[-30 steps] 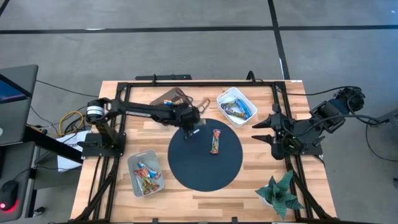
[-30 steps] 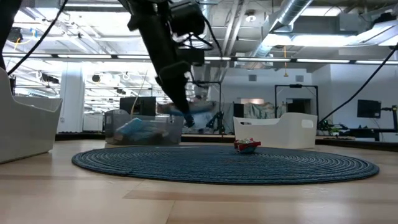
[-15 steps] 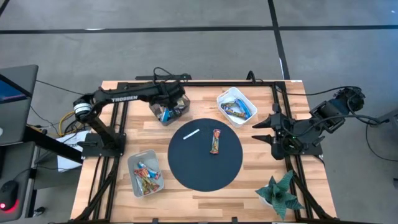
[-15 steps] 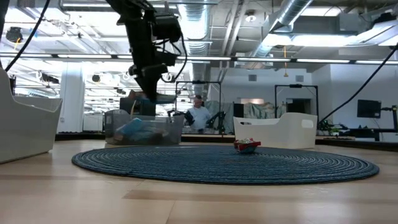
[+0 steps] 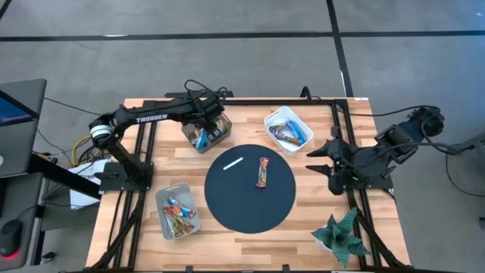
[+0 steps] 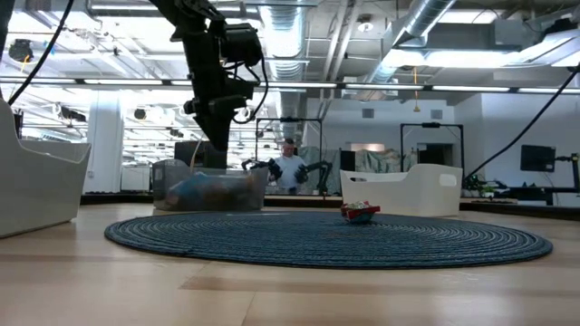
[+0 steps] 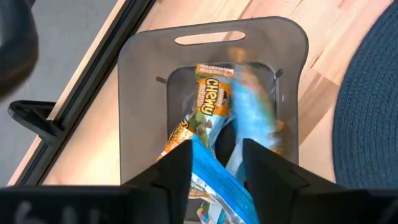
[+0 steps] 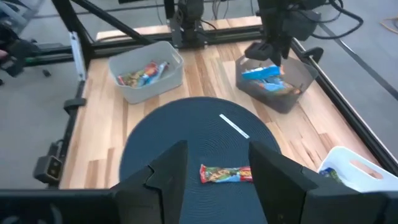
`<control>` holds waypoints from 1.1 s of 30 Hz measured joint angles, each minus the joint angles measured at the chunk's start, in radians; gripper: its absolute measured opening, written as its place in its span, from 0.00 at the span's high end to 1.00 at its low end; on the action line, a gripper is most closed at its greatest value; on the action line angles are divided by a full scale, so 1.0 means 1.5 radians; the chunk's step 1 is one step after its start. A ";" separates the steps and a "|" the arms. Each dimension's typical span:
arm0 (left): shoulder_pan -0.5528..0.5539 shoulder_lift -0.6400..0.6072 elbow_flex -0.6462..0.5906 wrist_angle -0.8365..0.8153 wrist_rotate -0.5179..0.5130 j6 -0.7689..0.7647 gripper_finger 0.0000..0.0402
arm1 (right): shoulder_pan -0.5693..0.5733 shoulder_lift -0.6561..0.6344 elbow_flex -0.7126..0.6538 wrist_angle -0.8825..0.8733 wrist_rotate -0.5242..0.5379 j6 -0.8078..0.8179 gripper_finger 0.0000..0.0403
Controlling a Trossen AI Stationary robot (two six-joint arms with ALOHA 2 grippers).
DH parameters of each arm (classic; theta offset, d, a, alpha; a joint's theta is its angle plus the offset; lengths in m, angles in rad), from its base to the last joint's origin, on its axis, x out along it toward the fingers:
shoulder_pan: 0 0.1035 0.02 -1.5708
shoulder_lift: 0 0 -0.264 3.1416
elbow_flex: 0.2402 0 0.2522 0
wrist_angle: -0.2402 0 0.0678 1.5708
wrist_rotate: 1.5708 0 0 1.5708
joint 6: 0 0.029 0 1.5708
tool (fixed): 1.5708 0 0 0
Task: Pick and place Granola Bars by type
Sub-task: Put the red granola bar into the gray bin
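The wooden table (image 5: 242, 152) carries a round dark blue mat (image 5: 250, 188) at its middle, with three bins around it: a white bin (image 5: 288, 129) on the right arm's side, a grey bin (image 5: 177, 212) at the near left and a clear bin (image 5: 206, 130) at the far left. The left arm reaches over the clear bin, and its left gripper (image 7: 214, 163) hangs directly above the opening. Its jaws stand parted with a blue bar (image 7: 214, 180) between them; whether they pinch it or have let it go cannot be told. Beneath lie an orange-brown bar (image 7: 210, 106) and another blue bar (image 7: 255, 106), so this bin seems to take these wrappers.

The step in hand looks like the drop. To do it well, the jaws should spread fully while centred over the bin, not its rim, and the arm should lift straight up so the wrapper does not catch and ride out.

The right gripper (image 8: 211, 163) waits at the table's right edge, jaws apart and empty. One red-and-green bar (image 5: 262, 172) lies on the mat, near a thin white stick (image 5: 233, 163); it looks to be the only bar left to sort.
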State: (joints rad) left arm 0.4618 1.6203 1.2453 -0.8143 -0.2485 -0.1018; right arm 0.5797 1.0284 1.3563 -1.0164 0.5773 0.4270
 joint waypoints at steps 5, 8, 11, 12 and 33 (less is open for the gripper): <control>-0.003 -0.009 0.000 -0.016 0.041 -0.009 0.56 | -0.027 0.000 -0.026 0.011 0.000 0.002 0.59; -0.020 -0.040 0.000 -0.019 0.084 -0.026 0.53 | -0.054 0.000 -0.049 0.029 -0.020 -0.006 0.59; -0.054 -0.082 0.000 -0.016 0.109 -0.041 0.53 | -0.100 0.017 -0.066 0.041 -0.065 -0.040 0.59; -0.068 -0.100 0.000 -0.016 0.110 -0.047 0.53 | -0.115 0.026 -0.071 0.045 -0.083 -0.060 0.59; -0.581 -0.313 0.001 0.013 -0.184 -0.389 0.54 | -0.374 0.369 -0.082 0.155 -0.421 -0.535 0.59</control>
State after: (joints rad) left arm -0.4097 1.1504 1.2469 -0.7941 -0.5245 -0.6859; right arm 0.0184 1.5816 1.2335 -0.7845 -0.0548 -0.3757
